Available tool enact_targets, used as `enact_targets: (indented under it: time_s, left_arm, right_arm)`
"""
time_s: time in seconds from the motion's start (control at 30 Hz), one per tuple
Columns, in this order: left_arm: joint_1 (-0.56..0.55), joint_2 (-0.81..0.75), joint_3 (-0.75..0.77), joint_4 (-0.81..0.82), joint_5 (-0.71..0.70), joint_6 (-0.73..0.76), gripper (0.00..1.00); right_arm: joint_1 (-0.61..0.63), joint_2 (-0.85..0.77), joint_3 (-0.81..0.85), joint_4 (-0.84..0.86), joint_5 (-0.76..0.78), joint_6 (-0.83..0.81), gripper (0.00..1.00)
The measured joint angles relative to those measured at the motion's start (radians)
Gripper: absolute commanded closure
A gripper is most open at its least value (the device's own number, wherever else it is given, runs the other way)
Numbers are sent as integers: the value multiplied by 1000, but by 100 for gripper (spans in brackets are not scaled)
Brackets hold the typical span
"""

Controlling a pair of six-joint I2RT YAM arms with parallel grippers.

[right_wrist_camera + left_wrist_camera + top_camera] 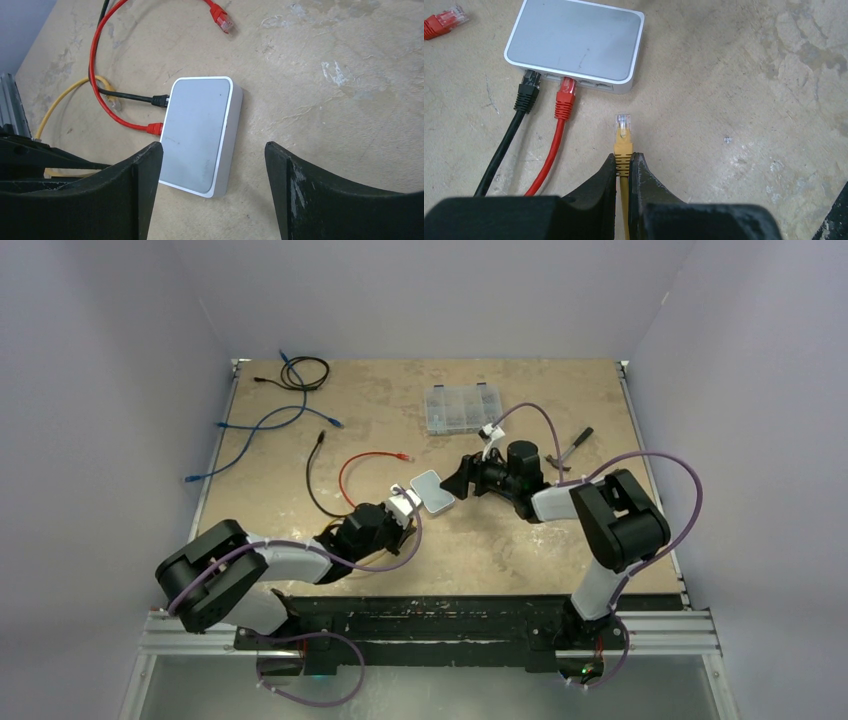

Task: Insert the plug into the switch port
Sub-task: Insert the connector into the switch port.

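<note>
Left gripper pinched tight on yellow plug at the boot. Plug tip points at the switch port face, just short of it, not in. Black plug and red plug seated in ports to its left. Switch lies flat mid-table. Right gripper spread wide over the switch's other side; contact unclear.

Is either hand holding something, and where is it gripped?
The left hand pinches the yellow cable just behind its plug. The right hand holds nothing.
</note>
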Motion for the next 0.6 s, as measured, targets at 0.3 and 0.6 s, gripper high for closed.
enact_targets:
  time_s: [0.3,0.6]
  left_arm:
    - [0,75,-2,109,-56,7,100]
    - [0,153,13,128,-66,53,100]
  right_arm:
    - [0,58,34,0,-45,-5,25]
    - [0,159,97,3,-132,-27,27]
